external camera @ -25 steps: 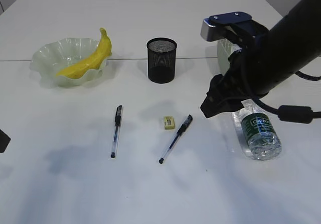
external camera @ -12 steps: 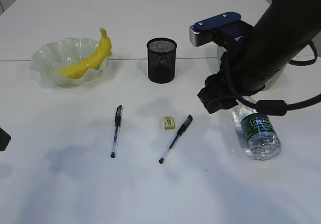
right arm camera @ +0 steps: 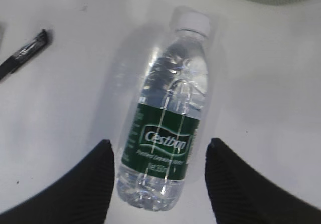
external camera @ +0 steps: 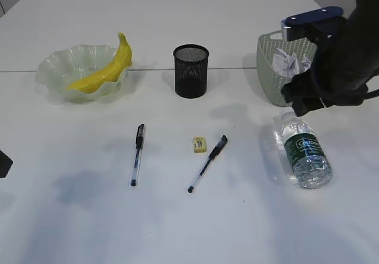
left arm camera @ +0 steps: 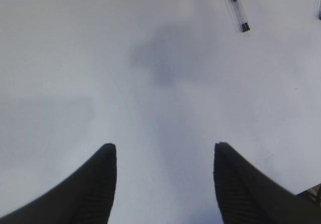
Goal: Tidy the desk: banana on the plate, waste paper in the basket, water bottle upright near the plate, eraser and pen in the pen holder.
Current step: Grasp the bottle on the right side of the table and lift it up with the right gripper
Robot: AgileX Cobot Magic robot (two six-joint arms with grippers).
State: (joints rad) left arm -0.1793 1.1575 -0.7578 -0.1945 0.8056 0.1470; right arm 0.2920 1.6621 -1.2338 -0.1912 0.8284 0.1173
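On the white desk, banana is lying in plate, crumpled paper sitting in basket, pen holder standing; both grippers are gaping, holding nothing.

1. Yellow banana rests in the ruffled glass plate.
2. Crumpled paper sits inside the green basket.
3. Water bottle lies flat.
4. Eraser and two pens lie before the black mesh pen holder.
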